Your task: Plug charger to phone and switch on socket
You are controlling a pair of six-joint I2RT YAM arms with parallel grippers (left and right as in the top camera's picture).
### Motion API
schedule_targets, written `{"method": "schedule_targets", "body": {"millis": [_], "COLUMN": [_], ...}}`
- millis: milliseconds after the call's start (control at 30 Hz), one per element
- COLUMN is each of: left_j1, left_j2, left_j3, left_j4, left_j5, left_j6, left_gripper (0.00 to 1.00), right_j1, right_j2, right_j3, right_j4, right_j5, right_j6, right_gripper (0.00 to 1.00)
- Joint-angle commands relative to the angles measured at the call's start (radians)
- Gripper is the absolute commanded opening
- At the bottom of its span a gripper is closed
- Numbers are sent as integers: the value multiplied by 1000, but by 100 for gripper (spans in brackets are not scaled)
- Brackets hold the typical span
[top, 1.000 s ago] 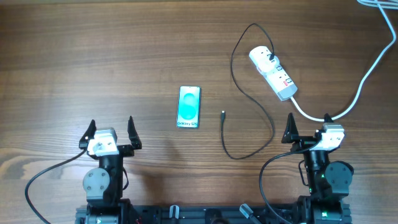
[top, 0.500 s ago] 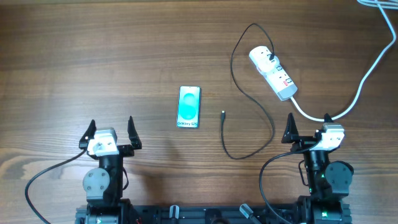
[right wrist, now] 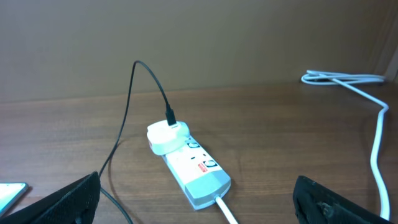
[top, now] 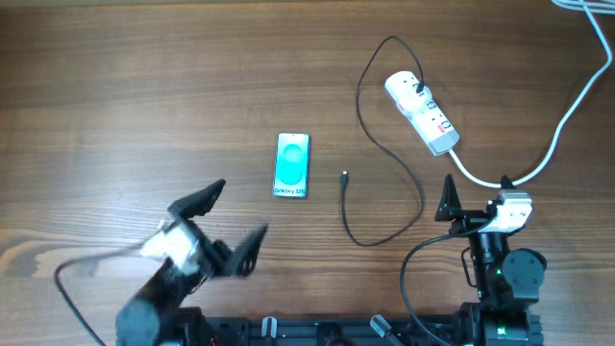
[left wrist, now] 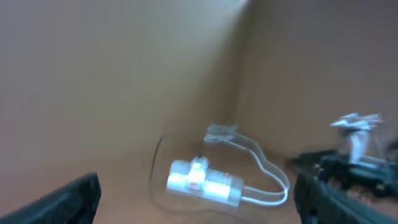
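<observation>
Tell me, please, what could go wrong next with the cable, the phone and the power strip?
1. The plug tip is small and lies loose beside the phone; a coarse grasp may push either one aside.
2. The charger cable loops between the phone and the socket; reaching for the socket may snag it.
3. The left wrist view is blurred, so the left gripper may aim poorly.

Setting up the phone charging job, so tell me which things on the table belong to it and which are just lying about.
For the job: phone, black charger cable, white socket strip.
Lying about: nothing separate; only the socket's thick white cord, trailing away.
</observation>
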Motion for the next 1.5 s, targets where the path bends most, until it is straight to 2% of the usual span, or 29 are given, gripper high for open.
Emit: {"method": "schedule_targets", "body": {"millis": [0,33,100,167,233,333,400,467,533,700,767,800,900,1000,1100,1233,1467], "left_j1": [-3,-3,-3,-3,-3,-3,-4,-4,-4,-4,-8,-28,-127,-302,-419,-510,-532], "left_j2": [-9,-9,-4,21,88,249,422,645,843,1190,1266,1303,1380,1482,1603,1809,1975], "left_j3": [27,71,145,239,384,639,876,1140,1353,1658,1670,1670,1670,1670,1670,1670,1667], "left_j4": [228,232,185,113,-22,-343,-691,-1060,-1330,-1684,-1662,-1675,-1742,-1818,-1891,-1887,-1778], "left_j5": [-18,-103,-185,-203,-203,-204,-203,-203,-197,-53,-5,-33,-294,-624,-783,-831,-827], "left_j6": [-131,-127,-95,-33,24,59,60,116,169,128,45,45,-27,-117,-185,-187,-186], "left_gripper": [100,100,100,100,100,100,100,100,100,100,100,100,99,99,99,100,100], "right_j1": [-4,-4,-4,-4,-4,-4,-4,-4,-4,-4,-4,-4,-4,-4,-4,-4,-4], "right_j2": [2,2,2,2,2,2,2,2,2,2,2,2,2,2,2,2,2], "right_j3": [-1,-1,-1,-1,-1,-1,-1,-1,-1,-1,-1,-1,-1,-1,-1,-1,-1], "right_j4": [3,3,3,3,3,3,3,3,3,3,3,3,3,3,3,3,3], "right_j5": [-8,-8,-8,-8,-8,-8,-8,-8,-8,-8,-8,-8,-8,-8,-8,-8,-8], "right_j6": [-11,-11,-11,-11,-11,-11,-11,-11,-11,-11,-11,-11,-11,-11,-11,-11,-11], "right_gripper": [100,100,100,100,100,100,100,100,100,99,100,100,100,100,100,100,100]}}
